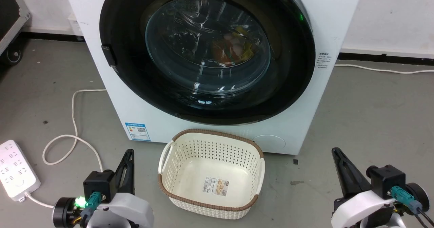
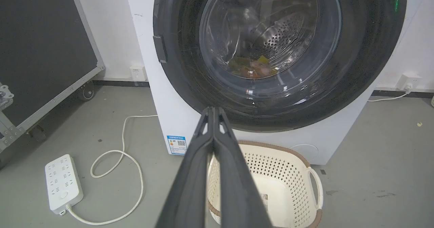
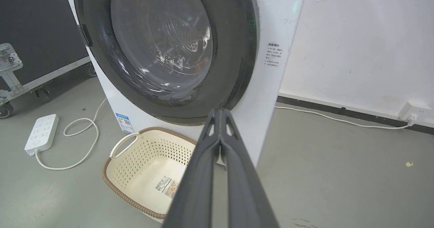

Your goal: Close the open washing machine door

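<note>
Washing machine point(image 1: 305, 119) stands on the grey floor, front towards me. Washing machine door point(image 1: 206, 51) lies flush against its front, black rim all round the port; coloured laundry point(image 1: 234, 48) shows through the glass. Cream basket point(image 1: 237, 153) sits on the floor touching the machine's base, below the door. White power strip point(image 1: 15, 168) lies off to my left. Left gripper point(image 2: 213, 111): fingers pressed together, holding nothing. Right gripper point(image 3: 220, 111): same. Both hang well short of the door. Blue sticker point(image 1: 138, 131) low on the front.
</note>
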`<state>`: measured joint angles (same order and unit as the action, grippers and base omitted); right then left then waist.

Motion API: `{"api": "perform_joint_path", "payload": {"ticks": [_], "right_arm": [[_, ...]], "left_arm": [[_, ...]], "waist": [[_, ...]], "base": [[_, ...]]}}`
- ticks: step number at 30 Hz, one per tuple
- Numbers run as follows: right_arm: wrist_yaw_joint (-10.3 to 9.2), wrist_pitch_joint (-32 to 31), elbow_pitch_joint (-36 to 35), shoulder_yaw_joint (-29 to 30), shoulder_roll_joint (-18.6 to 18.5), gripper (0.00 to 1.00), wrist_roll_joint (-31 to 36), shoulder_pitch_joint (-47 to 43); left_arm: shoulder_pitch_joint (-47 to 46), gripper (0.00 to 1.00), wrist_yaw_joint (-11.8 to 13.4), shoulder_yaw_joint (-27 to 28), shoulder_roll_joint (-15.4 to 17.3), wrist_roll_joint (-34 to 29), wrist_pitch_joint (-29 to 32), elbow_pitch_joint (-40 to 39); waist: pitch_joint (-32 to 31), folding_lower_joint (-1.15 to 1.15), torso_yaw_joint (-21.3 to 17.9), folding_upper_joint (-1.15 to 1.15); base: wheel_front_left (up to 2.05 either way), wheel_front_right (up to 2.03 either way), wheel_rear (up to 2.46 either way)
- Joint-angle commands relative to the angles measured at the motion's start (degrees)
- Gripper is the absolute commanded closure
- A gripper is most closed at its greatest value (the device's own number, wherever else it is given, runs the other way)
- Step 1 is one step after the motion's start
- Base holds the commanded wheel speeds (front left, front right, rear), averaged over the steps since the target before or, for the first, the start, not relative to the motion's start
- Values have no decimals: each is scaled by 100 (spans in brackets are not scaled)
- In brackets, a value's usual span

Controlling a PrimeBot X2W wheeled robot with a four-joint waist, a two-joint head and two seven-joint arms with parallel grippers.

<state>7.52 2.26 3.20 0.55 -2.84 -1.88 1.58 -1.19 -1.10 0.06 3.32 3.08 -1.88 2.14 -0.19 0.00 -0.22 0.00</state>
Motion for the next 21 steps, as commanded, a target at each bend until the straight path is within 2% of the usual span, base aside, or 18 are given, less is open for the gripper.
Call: {"api": "perform_joint_path", "payload": {"ticks": [1,21], "right_arm": [[-3,-37,-79,-16,-3,100,61,-112],[-3,-226,-320,-55,-4,100,188,-158]], "left_arm": [[66,100,49,-5,-9,-80,43,-55],[119,100,110,-6,-45,-308,188,-214]], "waist": [[2,0,2,0],[19,0,22,0]], "base": [[0,0,0],[0,0,0]]}}
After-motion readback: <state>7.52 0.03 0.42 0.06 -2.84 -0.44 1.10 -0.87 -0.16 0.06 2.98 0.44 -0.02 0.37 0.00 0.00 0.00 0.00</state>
